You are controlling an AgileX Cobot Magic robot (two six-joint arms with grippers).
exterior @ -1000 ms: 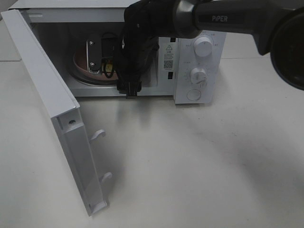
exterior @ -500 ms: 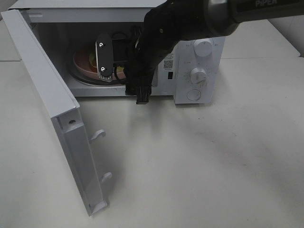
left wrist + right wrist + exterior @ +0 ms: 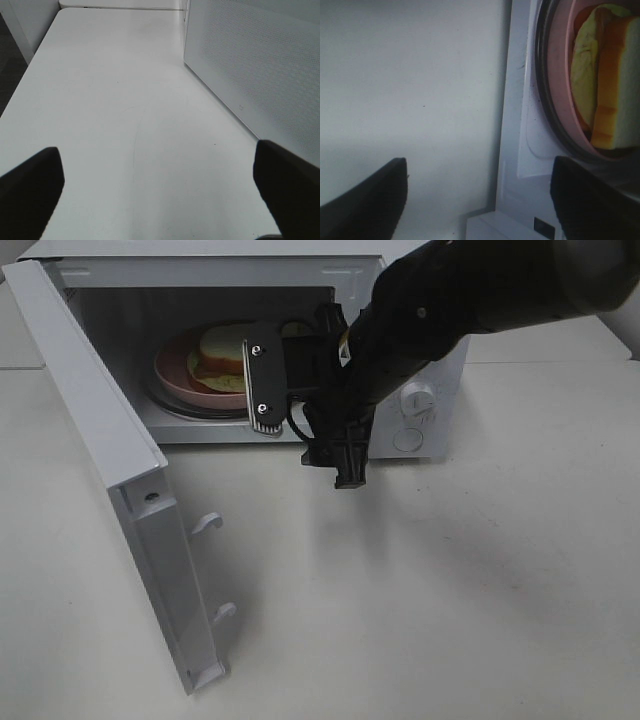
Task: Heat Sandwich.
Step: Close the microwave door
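White-bread sandwich (image 3: 222,345), yellow-green filling, lies on pink plate (image 3: 168,375) inside microwave (image 3: 200,270). Door (image 3: 80,410) stands wide open. My right pincer (image 3: 480,200) is at cavity mouth, just outside plate rim — fingers apart, gripping nothing, clear of sandwich. My left pincer (image 3: 160,190) hangs above counter (image 3: 450,590), beside door's perforated face — fingers wide apart, holding nothing.

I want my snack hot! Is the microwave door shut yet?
Open. The microwave door stands swung out wide, and the sandwich on its pink plate shows inside.
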